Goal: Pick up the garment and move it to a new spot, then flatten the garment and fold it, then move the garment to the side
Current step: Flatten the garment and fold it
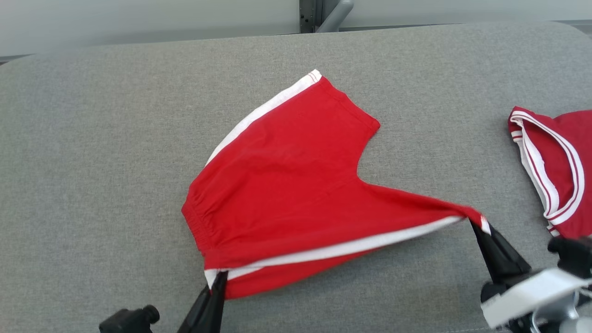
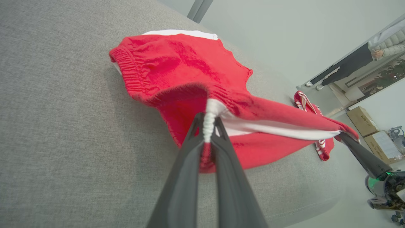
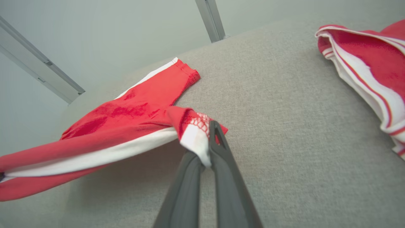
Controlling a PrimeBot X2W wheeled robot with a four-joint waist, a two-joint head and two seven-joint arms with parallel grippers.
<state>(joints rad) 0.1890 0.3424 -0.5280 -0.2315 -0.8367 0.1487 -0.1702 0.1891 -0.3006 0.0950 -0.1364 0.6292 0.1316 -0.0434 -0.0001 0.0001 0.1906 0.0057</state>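
1. Red shorts (image 1: 286,185) mid-counter (image 1: 92,138), near edge lifted taut.
2. Left end effector (image 1: 218,283) pinches waistband corner, right end effector (image 1: 477,229) pinches leg hem; both closed.
3. Risk: taut pull slips a corner free.

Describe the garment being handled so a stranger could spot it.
On the grey fabric-covered surface, look near the middle for the red cloth shorts with white side stripes. Unlike the red garment with striped white trim at the right edge, they have an elastic waistband and are pinched at two corners by the left tool and right tool.
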